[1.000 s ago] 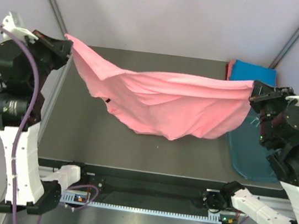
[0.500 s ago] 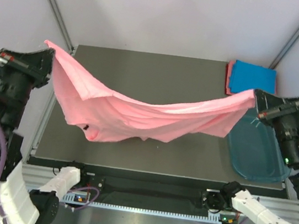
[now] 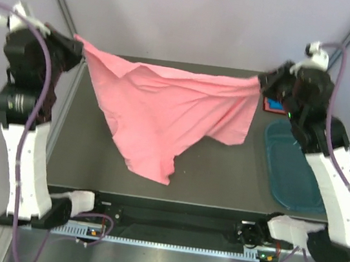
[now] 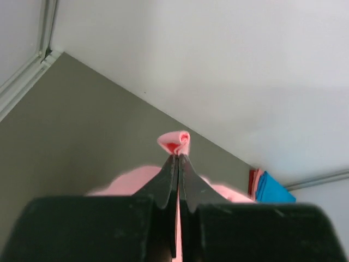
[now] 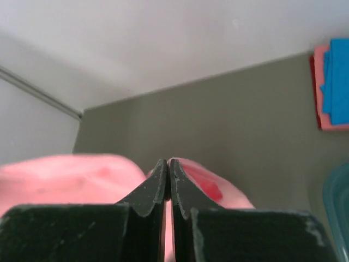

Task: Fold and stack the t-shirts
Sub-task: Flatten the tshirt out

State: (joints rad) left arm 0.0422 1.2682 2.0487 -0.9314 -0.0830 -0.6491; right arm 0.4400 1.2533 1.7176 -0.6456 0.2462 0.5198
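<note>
While both arms hold the salmon-pink t-shirt (image 3: 164,113) stretched in the air above the worktop (image 3: 221,170), the left pincer (image 3: 76,48) and the right pincer (image 3: 264,85) are each clenched on an upper corner of it, so the step in hand looks like spreading before the fold. The next move likely calls for lowering it flat without bunching the hanging hem. The right arm covers most of the folded stack (image 5: 335,76) near the teal tub (image 3: 290,167); which edges are pinched cannot be told.
</note>
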